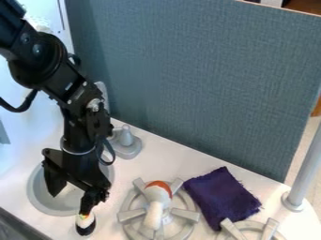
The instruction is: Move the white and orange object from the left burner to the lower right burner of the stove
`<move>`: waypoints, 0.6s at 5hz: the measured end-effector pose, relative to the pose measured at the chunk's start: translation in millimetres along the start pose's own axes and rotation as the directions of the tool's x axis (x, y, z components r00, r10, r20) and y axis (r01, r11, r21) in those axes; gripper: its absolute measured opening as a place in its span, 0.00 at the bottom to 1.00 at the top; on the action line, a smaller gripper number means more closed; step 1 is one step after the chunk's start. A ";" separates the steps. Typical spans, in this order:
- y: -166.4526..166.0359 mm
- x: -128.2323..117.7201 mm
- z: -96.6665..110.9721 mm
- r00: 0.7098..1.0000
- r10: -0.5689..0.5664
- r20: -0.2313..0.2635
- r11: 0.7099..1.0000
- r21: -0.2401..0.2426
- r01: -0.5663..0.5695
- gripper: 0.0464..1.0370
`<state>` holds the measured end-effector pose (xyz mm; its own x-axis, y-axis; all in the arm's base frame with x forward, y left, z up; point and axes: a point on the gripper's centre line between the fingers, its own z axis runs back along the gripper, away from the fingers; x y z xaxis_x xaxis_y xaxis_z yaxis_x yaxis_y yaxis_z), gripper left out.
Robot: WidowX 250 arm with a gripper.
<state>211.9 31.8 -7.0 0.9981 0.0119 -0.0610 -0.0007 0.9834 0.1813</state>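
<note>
The claw [69,203] hangs spread wide over the sink [36,200], nothing between its fingers. A small black-and-white object [85,225] sits just below one fingertip, contact unclear. Beyond, a white-and-orange toy [157,201] rests on the burner [131,215], beside purple cloth [220,194].

You see the black arm [47,61] enter at the far left and angle down toward the near left. Its wrist section [78,124] hangs nearly vertical. Note the cable loop [111,154] at the right of the wrist. Below it, the gripper [70,204] points downward. Its two fingers stand apart, the right one reaching nearer to you than the left.
</note>
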 end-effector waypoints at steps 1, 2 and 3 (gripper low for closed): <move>-3.2 -2.5 -4.6 1.000 -0.008 -0.018 1.000 -0.011 0.007 0.97; -25.1 8.1 -12.2 0.999 -0.031 0.033 0.990 -0.135 0.035 0.97; -49.6 25.1 -5.1 0.988 -0.086 0.128 0.951 -0.286 0.120 0.97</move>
<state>236.7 -15.8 -22.5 0.9941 -0.0959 0.0499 0.1011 0.9882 -0.1151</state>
